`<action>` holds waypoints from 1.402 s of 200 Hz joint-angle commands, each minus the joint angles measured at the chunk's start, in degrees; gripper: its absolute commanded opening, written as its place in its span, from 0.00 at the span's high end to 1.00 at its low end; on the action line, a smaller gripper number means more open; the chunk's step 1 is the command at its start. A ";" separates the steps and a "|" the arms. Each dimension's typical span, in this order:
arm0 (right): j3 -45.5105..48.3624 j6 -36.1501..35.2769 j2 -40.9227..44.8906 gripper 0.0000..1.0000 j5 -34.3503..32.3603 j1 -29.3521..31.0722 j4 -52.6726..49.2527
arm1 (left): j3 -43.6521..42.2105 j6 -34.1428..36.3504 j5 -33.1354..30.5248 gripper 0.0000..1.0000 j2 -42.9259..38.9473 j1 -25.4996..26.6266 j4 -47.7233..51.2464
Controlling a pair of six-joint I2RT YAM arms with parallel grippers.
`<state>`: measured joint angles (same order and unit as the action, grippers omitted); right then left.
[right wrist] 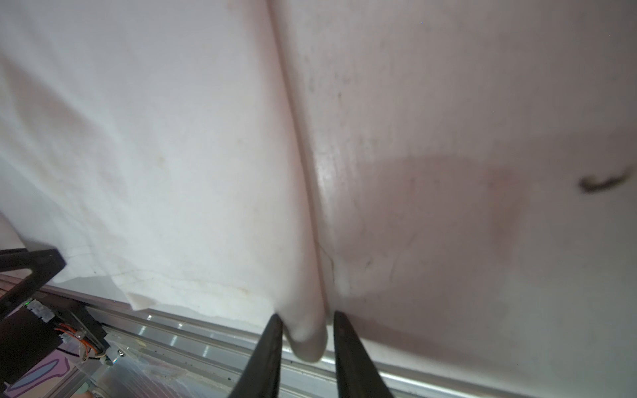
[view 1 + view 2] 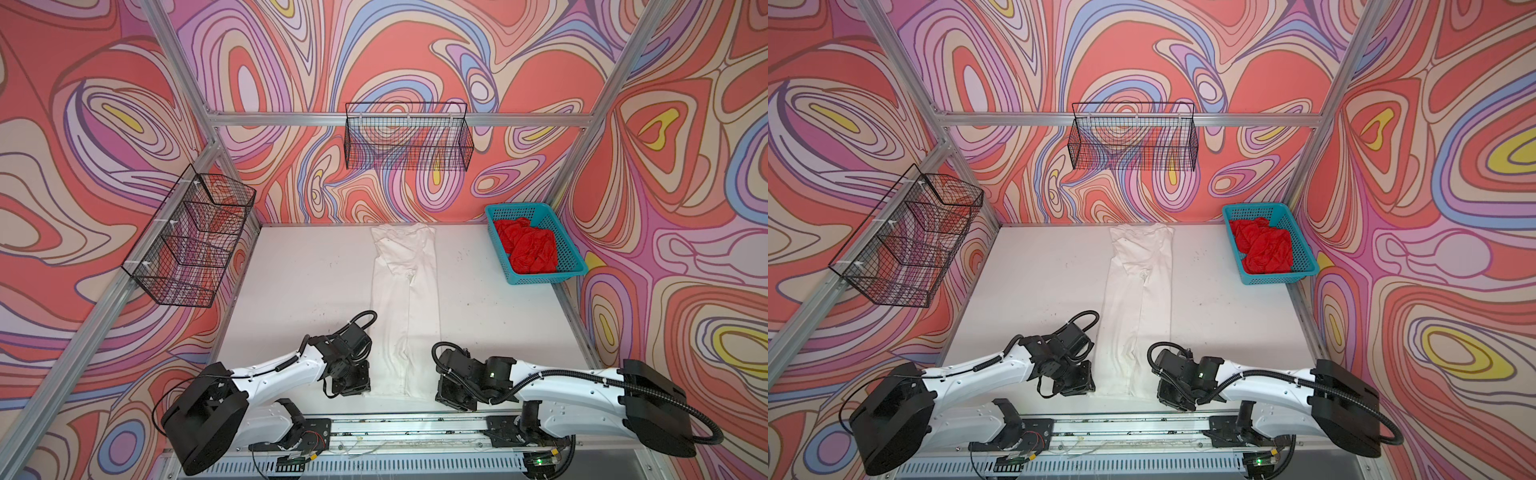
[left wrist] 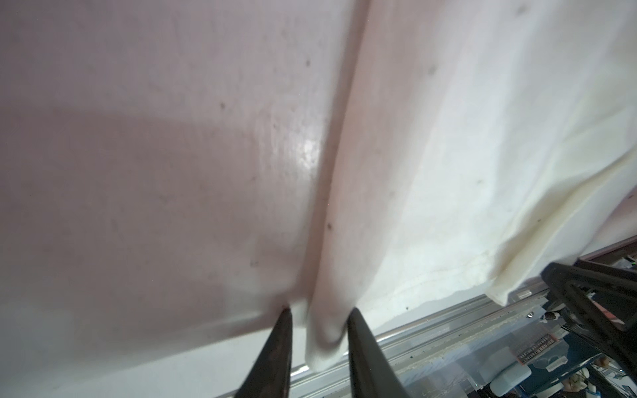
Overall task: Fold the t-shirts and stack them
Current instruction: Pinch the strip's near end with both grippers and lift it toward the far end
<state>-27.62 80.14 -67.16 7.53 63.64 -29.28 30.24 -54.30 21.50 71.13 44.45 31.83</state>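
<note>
Swirl-patterned walls enclose a speckled white tabletop (image 2: 299, 291), where the white t-shirt (image 2: 405, 299) lies folded into a long narrow strip running straight away from both grippers. The left gripper (image 3: 319, 312) is closing on the near hem corner on its side; the right gripper (image 1: 305, 318) is closing on the opposite near corner. Far beyond the right gripper, a teal lattice basket (image 2: 571, 253) holds the crumpled red t-shirt (image 2: 528, 249). Black wire baskets (image 2: 409, 139) hang on the walls.

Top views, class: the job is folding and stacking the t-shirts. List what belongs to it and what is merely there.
Belongs:
- white t-shirt
- red t-shirt
- left gripper
- right gripper

Merely there:
- teal basket
- back wire basket
- side wire basket
</note>
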 commanded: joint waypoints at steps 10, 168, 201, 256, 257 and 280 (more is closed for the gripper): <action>1.59 2.12 -0.25 0.84 -2.35 0.34 -0.36 | -2.11 -1.07 -1.07 0.84 0.59 0.75 1.25; -19.99 -7.23 2.68 1.00 -5.98 -10.51 -16.94 | 20.13 4.02 -2.84 1.00 -4.75 -5.90 16.43; -28.75 -18.61 -4.36 1.00 -2.84 -19.80 -17.92 | 27.57 8.08 0.20 1.00 0.32 -11.46 15.99; -40.52 -34.89 -17.20 1.00 2.64 -35.30 -15.22 | 39.94 16.03 1.43 1.00 16.09 -18.11 12.81; -40.78 -35.01 -17.65 1.00 2.79 -35.49 -15.17 | 40.18 16.18 1.44 1.00 16.29 -18.22 12.72; -46.65 -40.10 -25.02 1.00 3.89 -39.25 -14.02 | 45.79 18.54 1.55 1.00 23.26 -20.54 12.07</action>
<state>-69.43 48.49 -86.74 9.28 27.49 -44.64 70.94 -40.25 22.79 89.21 26.04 44.80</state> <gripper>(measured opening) 0.048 0.054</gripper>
